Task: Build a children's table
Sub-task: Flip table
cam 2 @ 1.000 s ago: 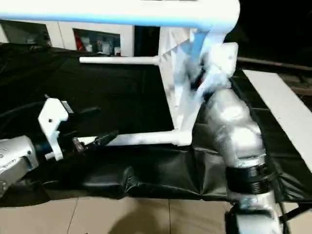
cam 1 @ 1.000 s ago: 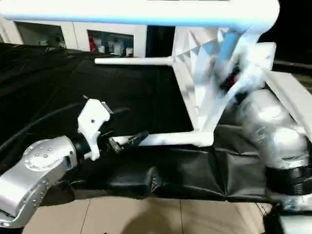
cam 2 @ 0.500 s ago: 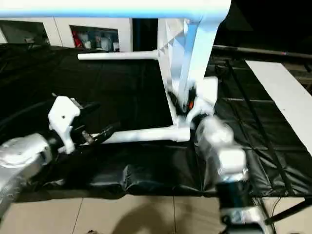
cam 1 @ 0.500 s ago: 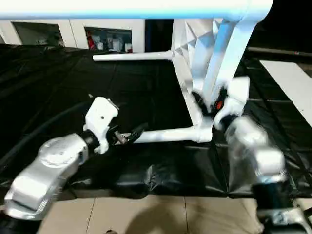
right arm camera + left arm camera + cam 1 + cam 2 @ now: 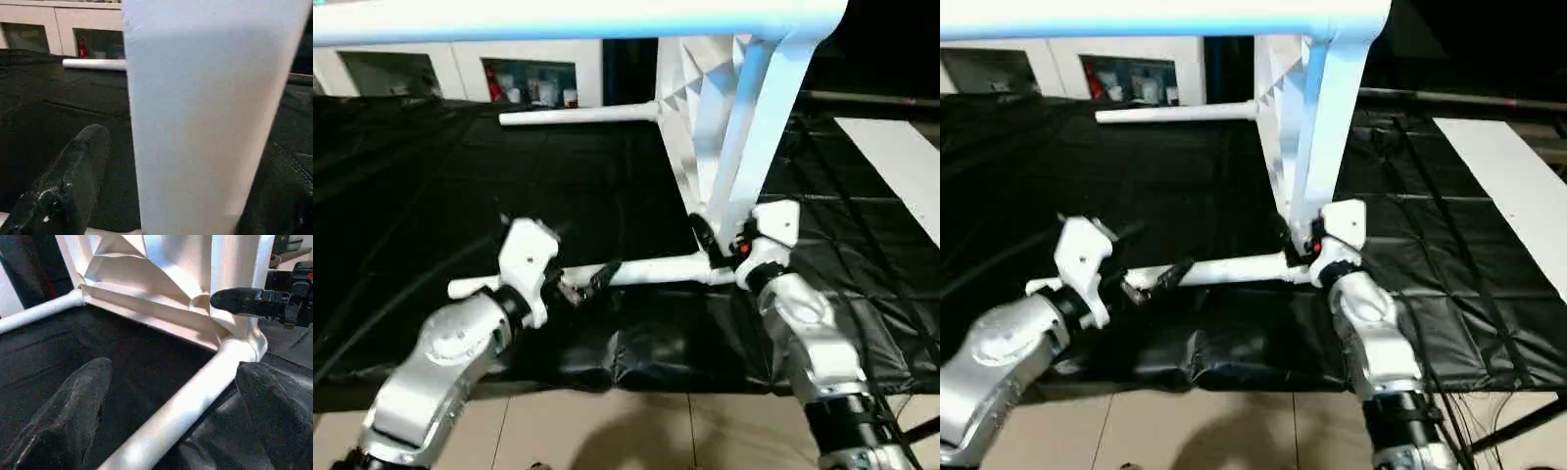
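Between the left gripper's [image 5: 582, 284] released jaws lies a table leg [image 5: 656, 271]; right gripper's [image 5: 724, 245] jaws gape beside it.

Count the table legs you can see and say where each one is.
3. One leg lies low along the black cloth, between the left gripper's fingers. One leg juts out higher, farther back. One leg runs across the top, nearest the camera. A fourth may be hidden.

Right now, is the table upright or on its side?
On its side: the tabletop stands on edge on the black cloth, ribbed underside showing, and legs run level.
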